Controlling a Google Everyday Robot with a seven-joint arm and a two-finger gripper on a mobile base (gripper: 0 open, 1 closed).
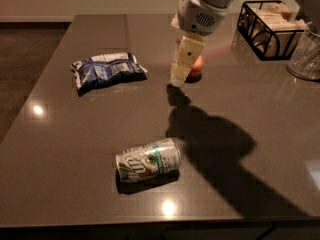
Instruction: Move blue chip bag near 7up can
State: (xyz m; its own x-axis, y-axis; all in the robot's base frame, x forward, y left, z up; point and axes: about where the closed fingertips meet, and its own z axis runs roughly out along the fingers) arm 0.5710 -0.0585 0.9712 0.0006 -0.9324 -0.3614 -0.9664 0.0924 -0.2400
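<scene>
The blue chip bag point(107, 70) lies flat on the dark table at the middle left. The 7up can point(148, 160) lies on its side near the table's front edge, well apart from the bag. My gripper point(177, 80) hangs above the table's middle, pointing down, to the right of the bag and just in front of a red apple point(196, 68), which it partly hides. The gripper holds nothing that I can see.
A black wire basket point(270, 28) with pale blocks stands at the back right. A clear glass point(305, 54) stands at the right edge. The arm's shadow falls across the table's right half.
</scene>
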